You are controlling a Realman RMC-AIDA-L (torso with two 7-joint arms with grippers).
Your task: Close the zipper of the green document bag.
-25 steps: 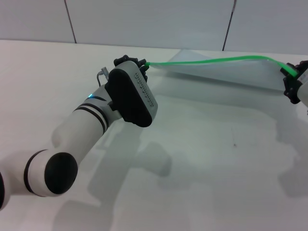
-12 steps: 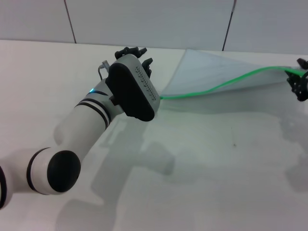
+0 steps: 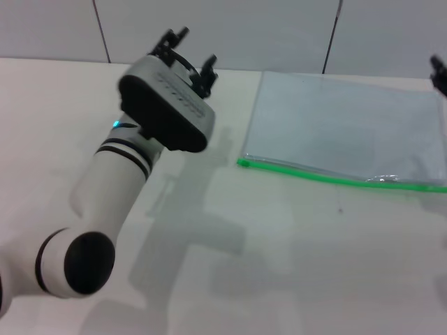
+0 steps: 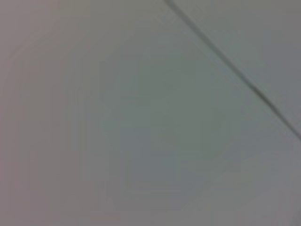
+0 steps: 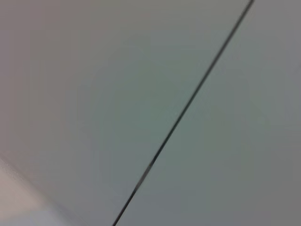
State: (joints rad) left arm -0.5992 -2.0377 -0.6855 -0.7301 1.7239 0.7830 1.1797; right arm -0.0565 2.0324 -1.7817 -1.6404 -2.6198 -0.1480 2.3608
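The green document bag lies flat on the white table at the right, a translucent pale grey-blue pouch. Its zipper is the bright green strip along the near long edge; I cannot make out the slider. My left gripper is raised above the table to the left of the bag's far left corner, open and empty, apart from the bag. Only a dark tip of my right gripper shows at the picture's right edge, beside the bag's far right corner. Both wrist views show wall panels, the right one also a bit of the table.
The white table stretches bare in front of the bag. A panelled wall with dark seams stands behind it. My left arm reaches across the table's left half.
The bag's green edge, held up between both grippers before, has dropped and the bag now lies flat. My left gripper has let go and risen to the left; the right one has drawn back.
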